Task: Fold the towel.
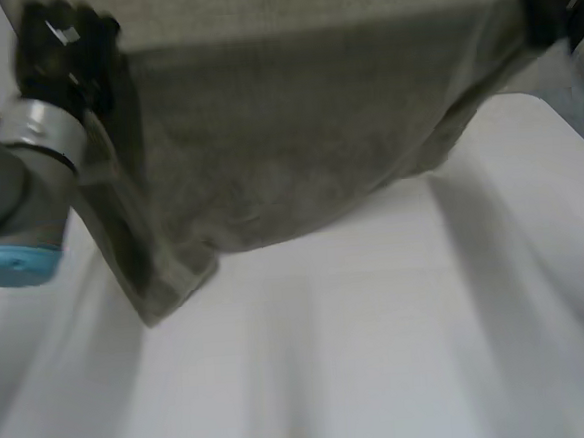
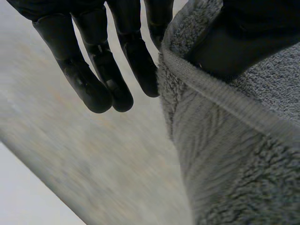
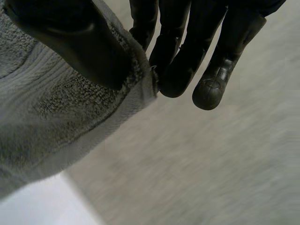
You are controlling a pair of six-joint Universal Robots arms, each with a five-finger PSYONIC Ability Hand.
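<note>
The left hand [image 2: 101, 70] pinches the towel [image 1: 297, 148] at its hemmed edge under the thumb, other fingers straight. The right hand [image 3: 187, 56] seemingly pinches a corner likewise, above the table [image 1: 382, 353].

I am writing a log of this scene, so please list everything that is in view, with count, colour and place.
towel: one, grey, stretched between the two hands over the table.
table: one, white, under the towel.
left arm: one, grey joint with light-blue cap, beside the towel.
left hand: one, black, thumb pinching one towel corner.
right hand: one, black, thumb pinching the other corner.
</note>
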